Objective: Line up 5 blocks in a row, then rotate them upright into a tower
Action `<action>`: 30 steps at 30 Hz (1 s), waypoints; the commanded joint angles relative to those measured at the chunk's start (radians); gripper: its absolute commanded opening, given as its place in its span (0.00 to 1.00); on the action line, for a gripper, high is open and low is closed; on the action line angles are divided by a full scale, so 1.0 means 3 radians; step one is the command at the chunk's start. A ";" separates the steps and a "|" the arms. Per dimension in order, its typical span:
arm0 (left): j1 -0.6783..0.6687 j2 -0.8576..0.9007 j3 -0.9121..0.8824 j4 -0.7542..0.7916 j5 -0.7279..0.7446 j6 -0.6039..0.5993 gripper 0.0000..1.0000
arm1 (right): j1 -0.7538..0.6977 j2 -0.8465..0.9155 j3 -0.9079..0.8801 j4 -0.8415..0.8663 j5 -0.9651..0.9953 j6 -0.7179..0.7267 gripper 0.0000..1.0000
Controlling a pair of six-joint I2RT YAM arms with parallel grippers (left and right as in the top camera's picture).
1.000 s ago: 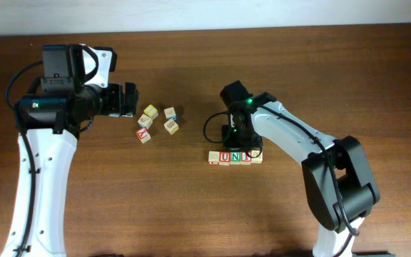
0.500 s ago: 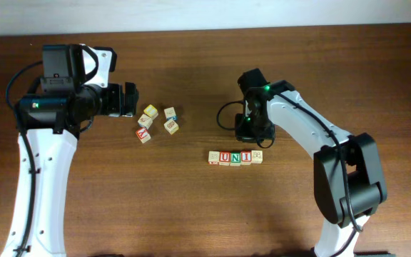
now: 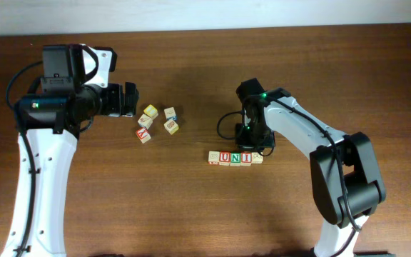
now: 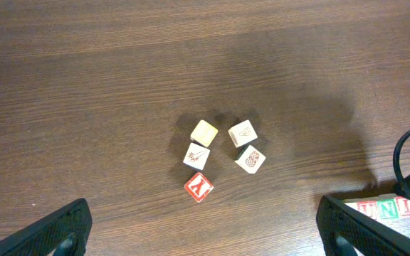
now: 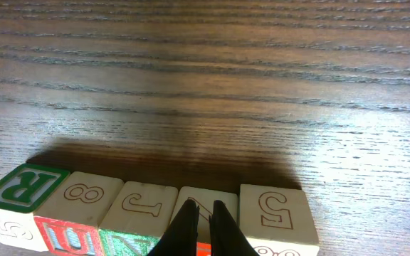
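Row of blocks [image 3: 235,158]: five alphabet cubes stand side by side, touching, in one straight line on the wooden table [image 3: 191,207], just in front of the right arm.
Order, left to right from overhead: left pale cube [image 3: 213,157], red-framed U block [image 3: 224,157], green N block [image 3: 235,157], red I block [image 3: 245,157], right pale cube [image 3: 257,157].
Far side faces, right wrist view: a green-framed R on the left end, then 8, J, a partly covered letter, and 5 on the right end.
Right gripper [image 5: 202,208]: the fingers are pressed almost together with nothing between them. The tips are at the far side of the I block, second from the right end. Whether they touch it cannot be told.
Left gripper [image 3: 130,100]: the fingers are spread wide and hold nothing. It hangs above the table just left of the loose cubes.
Loose cubes [image 4: 243,133]: five lie in a small cluster, well apart from the row. Among them are a yellow-faced cube [image 4: 204,132] and a red Y cube [image 4: 199,187].
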 commanded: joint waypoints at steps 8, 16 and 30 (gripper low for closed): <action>0.0010 0.0011 0.0057 -0.0005 0.0048 -0.0032 0.99 | -0.0144 0.0023 0.0230 -0.0029 -0.0015 -0.0123 0.09; 0.0010 0.0011 0.0057 -0.0005 0.0048 -0.0032 0.99 | -0.0242 0.0025 -0.0079 0.0069 0.0200 -0.0111 0.10; 0.0011 0.0011 0.0057 -0.0005 0.0048 -0.0031 0.99 | -0.0237 0.0025 -0.0104 -0.0050 0.0121 -0.0264 0.05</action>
